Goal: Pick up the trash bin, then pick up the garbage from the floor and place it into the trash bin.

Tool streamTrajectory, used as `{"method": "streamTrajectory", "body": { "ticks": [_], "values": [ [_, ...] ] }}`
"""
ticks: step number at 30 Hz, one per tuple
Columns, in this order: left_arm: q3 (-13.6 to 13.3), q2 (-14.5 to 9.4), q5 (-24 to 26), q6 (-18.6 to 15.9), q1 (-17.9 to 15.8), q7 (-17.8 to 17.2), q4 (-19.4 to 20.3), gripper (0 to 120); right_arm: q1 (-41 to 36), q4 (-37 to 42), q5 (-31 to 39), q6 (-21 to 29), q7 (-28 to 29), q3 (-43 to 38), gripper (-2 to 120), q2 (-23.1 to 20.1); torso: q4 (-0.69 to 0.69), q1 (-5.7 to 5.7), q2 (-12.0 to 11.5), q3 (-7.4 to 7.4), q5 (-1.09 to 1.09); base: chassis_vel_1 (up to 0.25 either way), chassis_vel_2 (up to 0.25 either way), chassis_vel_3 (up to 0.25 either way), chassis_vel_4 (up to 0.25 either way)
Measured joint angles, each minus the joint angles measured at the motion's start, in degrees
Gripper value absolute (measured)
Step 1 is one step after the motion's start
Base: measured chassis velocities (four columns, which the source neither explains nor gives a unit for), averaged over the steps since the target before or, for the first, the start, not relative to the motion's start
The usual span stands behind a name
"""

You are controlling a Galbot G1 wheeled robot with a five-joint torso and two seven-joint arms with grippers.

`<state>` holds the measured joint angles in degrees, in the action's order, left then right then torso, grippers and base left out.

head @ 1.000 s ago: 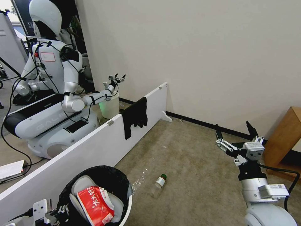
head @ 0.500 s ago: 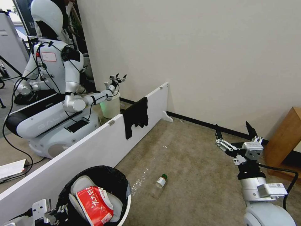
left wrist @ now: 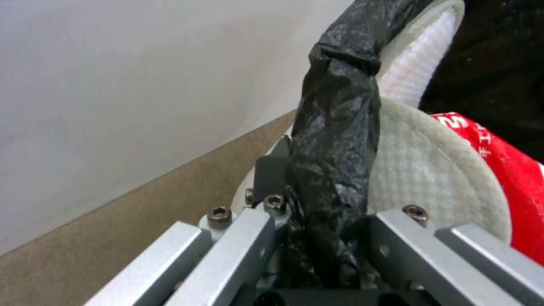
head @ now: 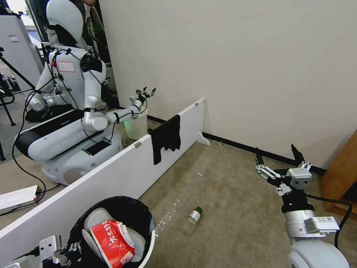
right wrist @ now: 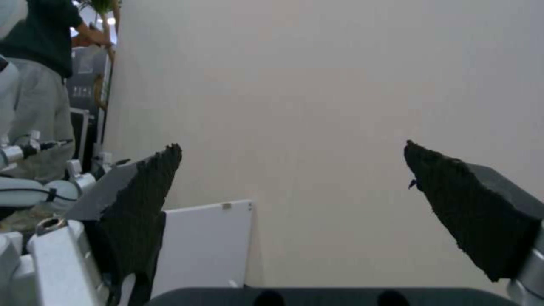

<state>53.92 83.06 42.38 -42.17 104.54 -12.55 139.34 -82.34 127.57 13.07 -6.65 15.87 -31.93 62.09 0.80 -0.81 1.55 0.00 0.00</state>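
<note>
Black crinkled liner marks the trash bin (head: 111,232) at my lower left in the head view, red snack packet (head: 112,243) and white slippers (head: 97,219) inside; green-capped bottle (head: 195,215) lies on carpet, well apart from my right gripper (head: 278,155), spread wide, empty. Left wrist: left gripper (left wrist: 326,238) clamped on the bagged rim. Right wrist: serrated pads (right wrist: 150,199) face the wall. Bottle pickup is next, I reckon; needs lowering.

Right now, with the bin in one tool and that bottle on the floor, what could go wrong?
1. The left tool pinches only the bin rim's bag, so the bin could slip or tilt.
2. The packet and slippers sit high and might spill.
3. The bottle lies on its side and may roll from the open right tool.
</note>
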Motion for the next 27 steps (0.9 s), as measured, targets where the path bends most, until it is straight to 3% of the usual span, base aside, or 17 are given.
{"method": "streamTrajectory", "body": {
  "ticks": [27],
  "values": [
    [-0.4,0.1,-1.1,0.0,-0.7,0.3,-0.7,2,0.6,-1.2,-0.5,0.0,0.0,-0.1,100,0.1,0.01,0.00,0.0,0.00,0.00,0.000,0.000,0.000,0.000]
  ]
}}
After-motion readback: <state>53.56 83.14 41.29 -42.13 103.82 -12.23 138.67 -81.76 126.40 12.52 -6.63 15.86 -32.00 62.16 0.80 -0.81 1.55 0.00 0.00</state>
